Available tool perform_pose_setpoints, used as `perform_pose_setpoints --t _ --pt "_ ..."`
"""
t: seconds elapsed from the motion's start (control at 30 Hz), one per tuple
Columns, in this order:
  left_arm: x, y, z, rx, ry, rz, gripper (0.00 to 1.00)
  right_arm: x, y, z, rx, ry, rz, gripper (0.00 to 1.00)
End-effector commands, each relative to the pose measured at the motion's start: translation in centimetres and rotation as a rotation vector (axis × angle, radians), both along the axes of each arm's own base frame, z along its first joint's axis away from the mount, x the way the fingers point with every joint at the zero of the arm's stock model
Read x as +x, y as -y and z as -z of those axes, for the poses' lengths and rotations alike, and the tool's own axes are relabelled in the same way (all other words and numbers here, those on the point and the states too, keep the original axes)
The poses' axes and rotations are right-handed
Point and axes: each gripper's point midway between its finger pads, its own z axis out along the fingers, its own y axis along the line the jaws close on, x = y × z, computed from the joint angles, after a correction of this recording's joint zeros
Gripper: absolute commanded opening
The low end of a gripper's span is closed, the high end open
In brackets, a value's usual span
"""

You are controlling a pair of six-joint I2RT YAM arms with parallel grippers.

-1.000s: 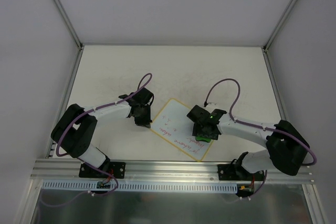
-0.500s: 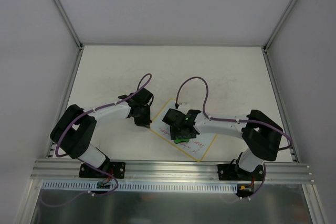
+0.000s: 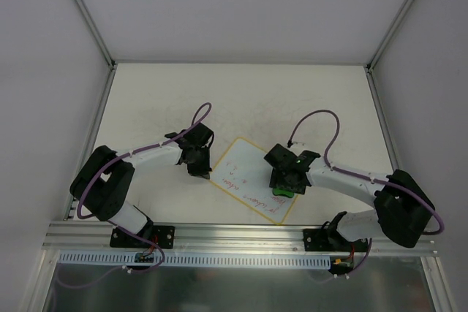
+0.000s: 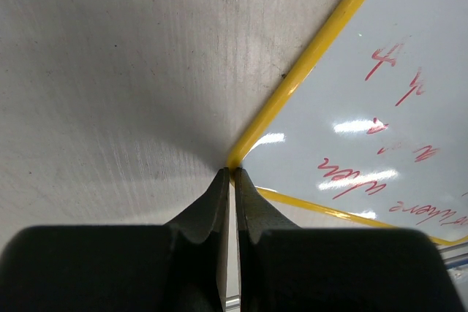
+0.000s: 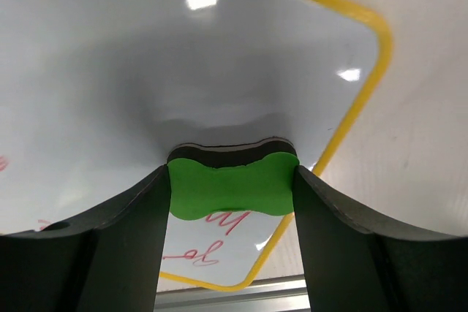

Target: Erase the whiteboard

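The whiteboard (image 3: 245,169), white with a yellow rim, lies tilted on the table between the arms. Red handwriting shows on its near and left parts (image 4: 351,180); its far right part (image 5: 183,56) is wiped white. My right gripper (image 3: 286,186) is shut on the green bone-shaped eraser (image 5: 232,191) and presses it flat on the board near its right edge. Red writing (image 5: 194,253) shows just below the eraser. My left gripper (image 4: 232,174) is shut and empty, its tips resting against the board's left corner rim (image 4: 256,133); it also shows in the top view (image 3: 199,168).
The scuffed white tabletop (image 3: 241,100) stretches behind the board to the back wall. An aluminium rail (image 3: 241,235) runs along the near edge, close to the board's near corner. White walls enclose the left, right and back.
My right gripper swept the eraser left across the board, then back to the right side. The left arm has not moved.
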Motion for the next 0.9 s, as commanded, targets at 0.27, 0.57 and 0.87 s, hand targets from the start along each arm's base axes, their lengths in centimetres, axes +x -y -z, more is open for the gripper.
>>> perform_pose_setpoints --t 0.27,0.57,0.87 --pt "-1.8 -2.3 1.3 0.082 -0.04 -0.005 0.0 3.1 4.6 1.2 0.019 -0.053 0.164 0.27" --pt "-1.4 -2.5 1.2 0.079 -0.039 -0.026 0.0 5.3 0.9 0.5 0.032 -0.028 0.054 0.26" --pt "-0.2 -1.7 -0.7 0.027 0.016 -0.068 0.08 3.9 -6.8 -0.2 0.011 0.004 -0.086 0.38"
